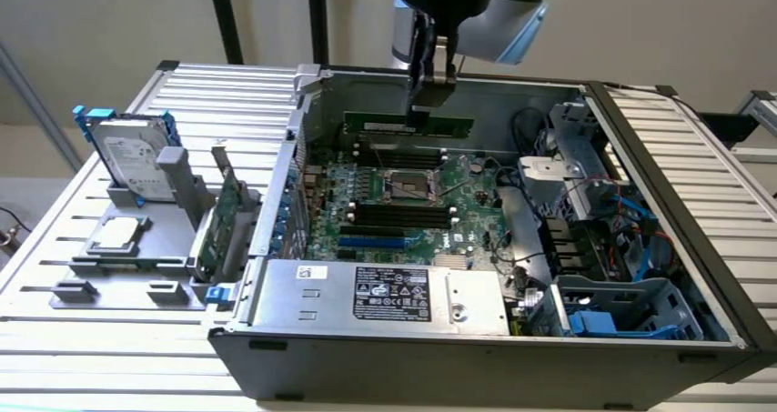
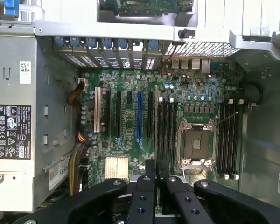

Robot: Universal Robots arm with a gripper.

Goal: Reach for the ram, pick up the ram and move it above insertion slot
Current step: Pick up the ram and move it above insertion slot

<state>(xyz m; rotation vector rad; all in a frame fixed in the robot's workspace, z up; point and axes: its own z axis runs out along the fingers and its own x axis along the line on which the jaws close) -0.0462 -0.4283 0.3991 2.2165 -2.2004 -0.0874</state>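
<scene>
Jaws pinched tight on the ram, my gripper hangs at the upper middle of the exterior view, inside the open case. That green stick lies level high above the near bank of black sockets, its long edge parallel to them, with open air above.

A silver hard drive stands upright beside a green expansion card.

Exterior view high, angled; wrist view straight down; both share motherboard
</scene>
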